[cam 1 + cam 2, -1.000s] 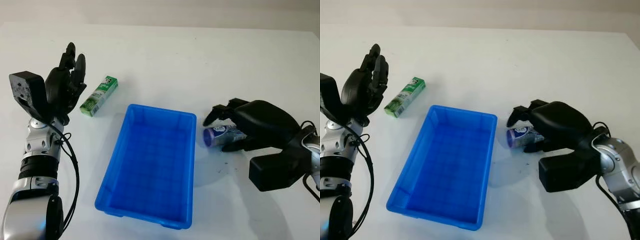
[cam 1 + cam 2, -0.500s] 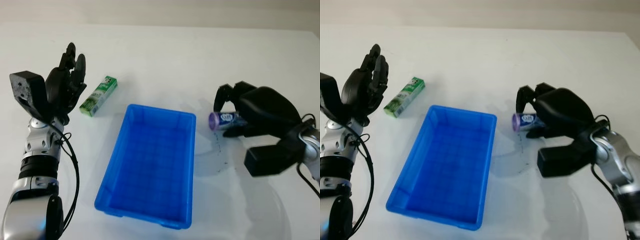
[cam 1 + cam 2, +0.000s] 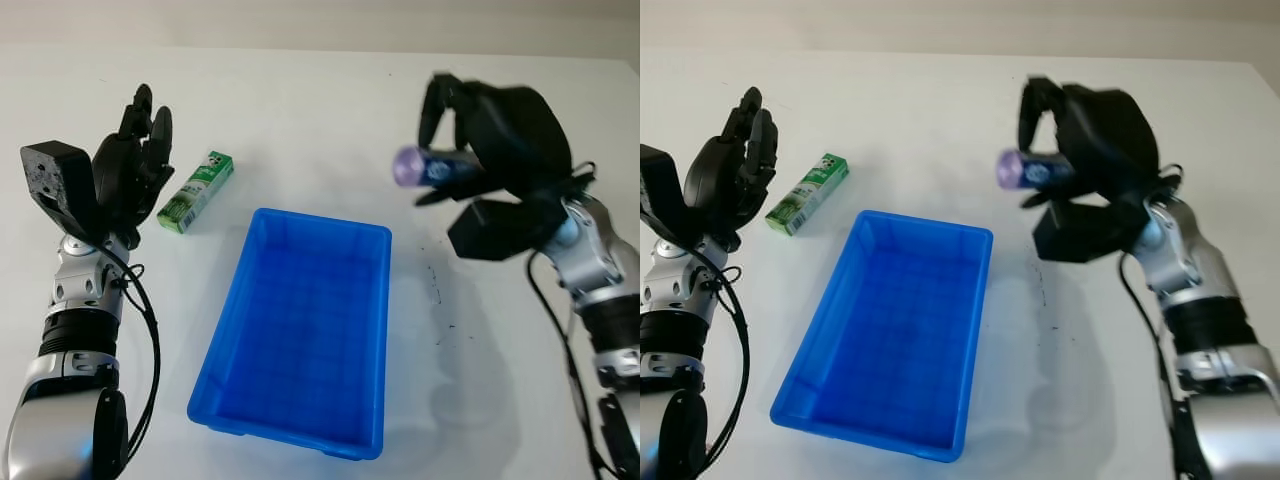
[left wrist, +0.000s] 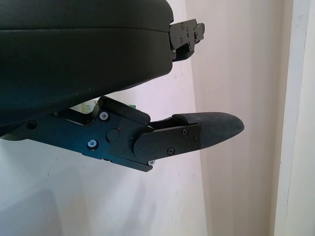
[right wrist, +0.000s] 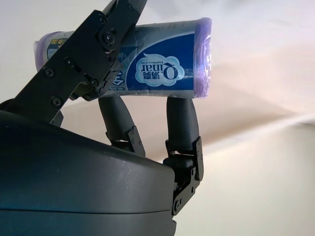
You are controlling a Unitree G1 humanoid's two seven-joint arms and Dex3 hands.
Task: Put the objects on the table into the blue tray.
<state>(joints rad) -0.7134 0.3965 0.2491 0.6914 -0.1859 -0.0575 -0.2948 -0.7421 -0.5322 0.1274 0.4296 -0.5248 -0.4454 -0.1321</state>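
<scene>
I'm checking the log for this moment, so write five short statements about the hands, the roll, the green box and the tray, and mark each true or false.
1. The right hand grasps the purple roll in the air. True.
2. The blue tray already holds the green box. False: the green box lies on the table, beyond the tray's far left corner, and the tray has nothing in it.
3. The left hand holds the green box. False: it is open, raised beside the box and apart from it.
4. The roll is held lying on its side, not upright. True.
5. The roll lies on the table right of the tray. False: it is lifted clear of the table.
</scene>
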